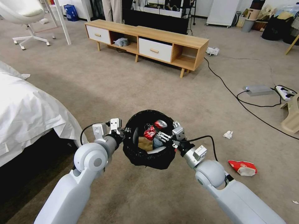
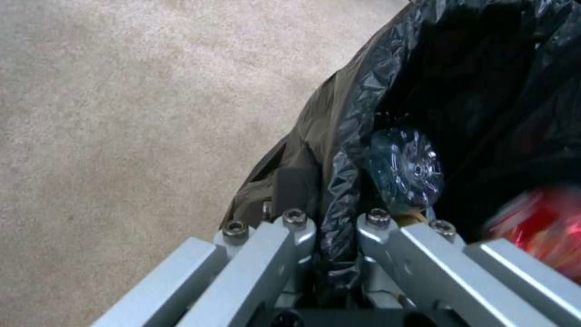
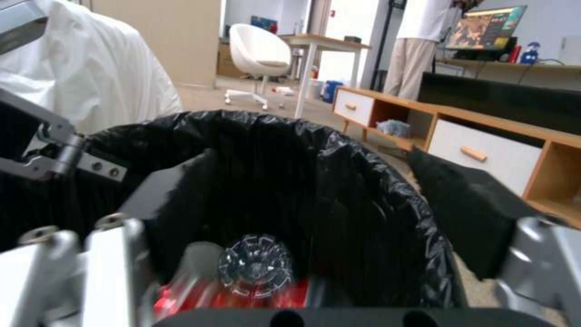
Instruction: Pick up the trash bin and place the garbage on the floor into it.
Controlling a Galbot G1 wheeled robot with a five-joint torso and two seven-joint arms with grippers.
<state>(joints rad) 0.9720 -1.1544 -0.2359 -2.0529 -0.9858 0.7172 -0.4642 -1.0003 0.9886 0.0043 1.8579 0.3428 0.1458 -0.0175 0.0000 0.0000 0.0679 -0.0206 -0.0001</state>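
The trash bin [image 1: 146, 155], lined with a glossy black bag, hangs above the floor [image 1: 124, 93] between my arms. My left gripper [image 1: 123, 132] is shut on its rim; the left wrist view shows the left gripper [image 2: 334, 220] pinching the bag's fold. Over the bin's mouth my right gripper [image 1: 166, 130] is open, holding nothing. Between the spread fingers [image 3: 175, 204] lie a clear bottle's base [image 3: 254, 265] and red litter. Inside are a red can [image 1: 160, 123], a red wrapper [image 1: 149, 132] and brown paper [image 1: 144, 144]. On the carpet lie a red-and-white wrapper [image 1: 243, 167] and a white paper wad [image 1: 228, 134].
A bed with a white sheet [image 1: 25, 109] fills the left side. A low wooden TV stand [image 1: 146, 40] stands ahead, with another white wad [image 1: 212, 51] by its right end. Black cables [image 1: 230, 91], a grey box [image 1: 258, 90] and a power strip [image 1: 285, 91] lie at right.
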